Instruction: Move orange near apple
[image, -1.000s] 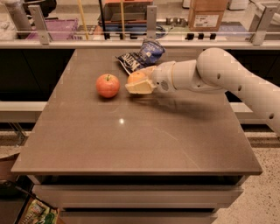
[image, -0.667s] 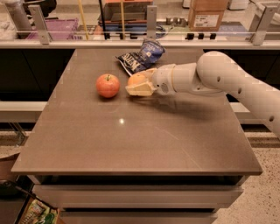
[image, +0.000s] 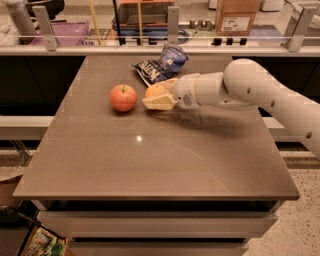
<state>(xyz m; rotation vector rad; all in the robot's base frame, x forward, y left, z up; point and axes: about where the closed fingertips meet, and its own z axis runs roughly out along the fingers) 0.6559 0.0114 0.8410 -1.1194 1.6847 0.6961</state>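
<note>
Two fruits were close together on the surface (image: 150, 165): the apple (image: 123, 97) stood left, and just beside it the pincer (image: 157, 95) was opening around the orange (image: 154, 90).

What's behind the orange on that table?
A crumpled snack bag lies behind the orange. The pincer is opening around the orange, hiding its right side and the table directly beneath.

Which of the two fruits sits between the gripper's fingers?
The orange, plain and stemless, inside the gripper; the apple with a stem lies free beside it.
</note>
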